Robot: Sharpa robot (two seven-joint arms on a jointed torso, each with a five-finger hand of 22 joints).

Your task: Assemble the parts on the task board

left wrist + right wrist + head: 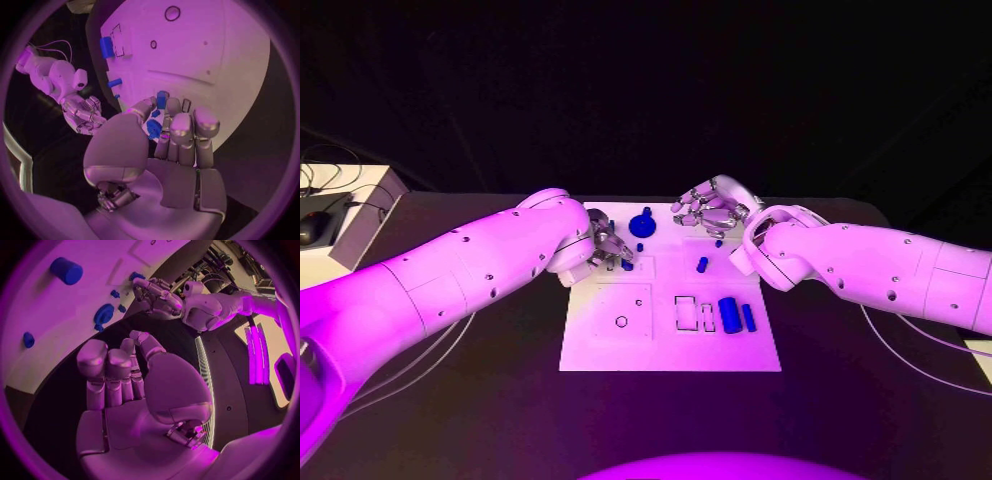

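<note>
A: What is seen nearest the camera?

B: In the left wrist view, the left hand is seen close up, its fingers curled in together. A small blue piece is pinched between the thumb and the fingers, over the left side of the white board.

A: And the right hand?

B: The right hand is held at the board's far edge, fingers bent loosely inward. Nothing is seen in it, so it is judged closed on nothing.

A: Where are the other pieces placed?

B: A large blue cylinder and a thinner bar are laid side by side on the near right part of the board, long axes running from near to far. A round knob is set at the far edge, between the two hands. A small peg is found mid-board.

A: Which hand is better placed for the next move?

B: The left hand, it is judged, since a piece is already held there. An outlined recess is seen just nearward of it, with bare board around it, so room for lowering is allowed. The right forearm is stretched beside the board's right edge, close to the cylinder.
</note>
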